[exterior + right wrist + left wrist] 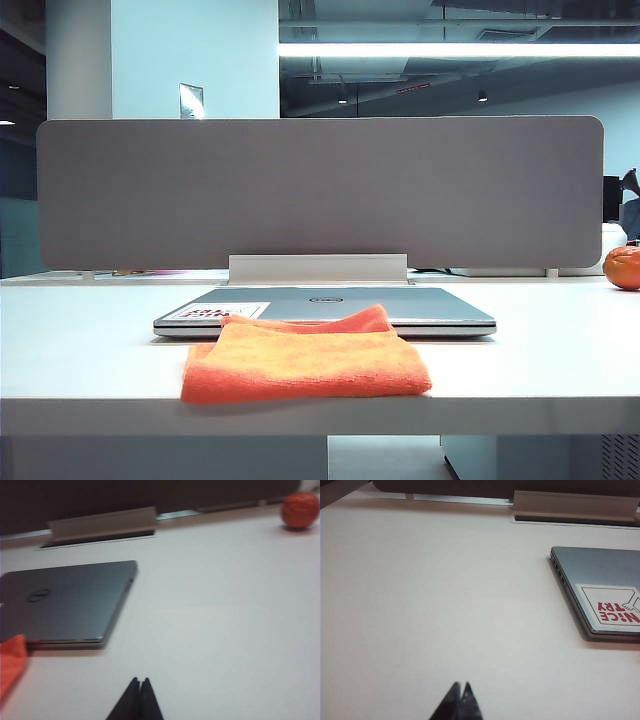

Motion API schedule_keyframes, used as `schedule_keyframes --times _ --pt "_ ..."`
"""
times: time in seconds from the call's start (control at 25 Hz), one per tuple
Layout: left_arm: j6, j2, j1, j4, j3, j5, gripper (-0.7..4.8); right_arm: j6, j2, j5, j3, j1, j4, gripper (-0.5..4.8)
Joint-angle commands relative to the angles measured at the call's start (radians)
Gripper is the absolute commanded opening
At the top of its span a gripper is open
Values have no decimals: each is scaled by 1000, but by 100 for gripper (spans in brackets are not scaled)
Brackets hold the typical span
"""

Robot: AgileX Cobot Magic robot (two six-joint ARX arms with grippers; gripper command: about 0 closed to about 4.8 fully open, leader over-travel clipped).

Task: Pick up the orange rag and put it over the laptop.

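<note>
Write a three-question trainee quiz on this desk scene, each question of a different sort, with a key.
1. True or false: the orange rag lies in front of the laptop, one edge lapping onto its front.
2. Multiple choice: the orange ball sits (A) on the laptop lid, (B) at the table's far right by the grey divider, (C) on the rag.
3. Fill in: the left gripper and right gripper both hang over bare table with jaws ____.

Key: 1 true; 2 B; 3 shut.
</note>
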Motion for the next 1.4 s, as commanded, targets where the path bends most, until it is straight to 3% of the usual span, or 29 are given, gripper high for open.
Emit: schedule_keyframes --times 0.04,0.52,0.64,1.04,1.4 --pt "2 1 1 -11 0 -12 -6 54 -2 -93 10 0 23 -5" --pt "1 1 1 -11 0 -11 -6 113 0 -148 197 0 -131 -5" --pt "1 1 1 -11 1 -10 -6 192 2 -150 280 0 -144 -5" --pt "0 1 0 -9 18 12 -6 235 8 -365 430 0 -371 -5" --pt "-92 3 0 -66 56 149 -6 238 8 -406 433 0 -415 -5"
